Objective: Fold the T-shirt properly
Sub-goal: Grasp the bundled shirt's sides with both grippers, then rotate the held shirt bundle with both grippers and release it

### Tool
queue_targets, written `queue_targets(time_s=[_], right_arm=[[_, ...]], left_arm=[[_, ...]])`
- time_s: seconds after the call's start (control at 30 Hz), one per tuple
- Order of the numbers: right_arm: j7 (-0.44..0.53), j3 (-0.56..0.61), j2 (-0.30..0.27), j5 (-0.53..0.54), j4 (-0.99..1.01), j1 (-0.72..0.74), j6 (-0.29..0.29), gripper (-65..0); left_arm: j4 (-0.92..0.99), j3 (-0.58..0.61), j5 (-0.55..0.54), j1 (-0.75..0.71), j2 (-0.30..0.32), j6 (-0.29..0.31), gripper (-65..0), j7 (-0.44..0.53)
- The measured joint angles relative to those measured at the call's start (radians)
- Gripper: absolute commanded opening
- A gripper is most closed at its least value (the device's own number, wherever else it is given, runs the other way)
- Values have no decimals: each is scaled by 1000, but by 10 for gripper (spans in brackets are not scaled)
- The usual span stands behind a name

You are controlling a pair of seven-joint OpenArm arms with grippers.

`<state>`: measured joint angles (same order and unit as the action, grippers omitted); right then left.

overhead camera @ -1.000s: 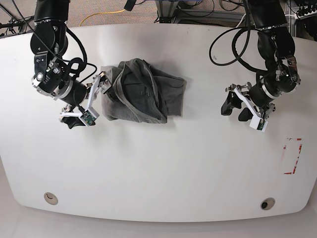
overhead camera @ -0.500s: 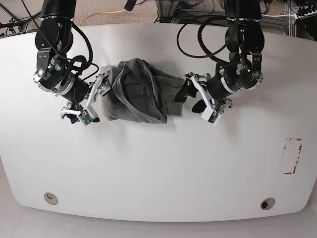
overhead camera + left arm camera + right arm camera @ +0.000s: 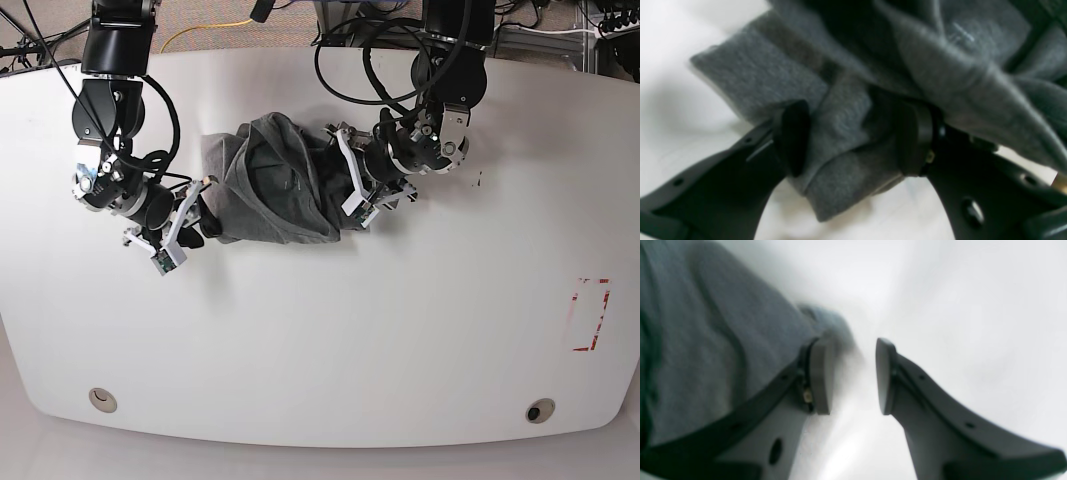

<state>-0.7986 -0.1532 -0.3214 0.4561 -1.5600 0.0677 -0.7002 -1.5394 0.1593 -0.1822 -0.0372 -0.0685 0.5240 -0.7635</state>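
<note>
The grey T-shirt [image 3: 285, 180] lies crumpled in a heap at the middle back of the white table [image 3: 320, 330]. My left gripper [image 3: 352, 200] is at the heap's right edge. In the left wrist view it [image 3: 853, 136] is part open, with a bunched fold of the T-shirt [image 3: 773, 76] between its fingers. My right gripper [image 3: 196, 216] is at the heap's lower left edge. In the right wrist view it [image 3: 853, 376] is open with a narrow gap; its left finger [image 3: 820, 376] lies against the T-shirt's [image 3: 706, 340] edge, and only bare table shows between the pads.
A red-marked rectangle [image 3: 590, 315] is on the table at the right. Two round holes [image 3: 102, 400] [image 3: 540, 411] sit near the front edge. Cables and equipment lie beyond the back edge.
My left arm has swung from the table's right side to the T-shirt's right edge, and its fingers now straddle a fold. My right gripper has moved slightly down along the left edge.
</note>
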Motion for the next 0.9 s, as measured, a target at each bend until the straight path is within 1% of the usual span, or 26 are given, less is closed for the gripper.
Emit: queue_targets(time_s=[0.07,0.1,0.2,0.3,0.4,0.53,0.57,0.67,0.73,0.77,0.9], right_arm=[[54,21,0,-14,43,11,1,-457],[75,37,0,-50,68,15,2,-457],[116,60,3,-145,118,19,1,-457],[141,62,6,-199,155,17,4,-458],[167,56,11,-190,153,-15,10,-460],[193,55,6,-164,148,-55,11,-461],[187,55,5,-166,133,-66,11,-461],[158,56,8,-189,47,-124,16,-461],[133,60,20,-184,2,-155,15,-461],[111,61,38,-189,-25,-168,16,-461],[-34,69,113,-216,-121,-170,15,-461]], left_arm=[[22,0,-5,29,5,12,-272,-3],[37,4,-4,47,8,14,-272,-6],[89,4,3,107,7,7,-272,-2],[191,6,-22,191,7,20,-272,12],[280,7,-3,278,3,11,-272,8],[425,8,0,375,3,14,-272,105],[458,15,-2,394,2,11,-272,125],[534,51,1,453,0,8,-272,144],[565,57,1,474,-3,9,-272,168],[575,60,3,482,-3,7,-272,166],[573,57,3,496,-3,7,-272,180]])
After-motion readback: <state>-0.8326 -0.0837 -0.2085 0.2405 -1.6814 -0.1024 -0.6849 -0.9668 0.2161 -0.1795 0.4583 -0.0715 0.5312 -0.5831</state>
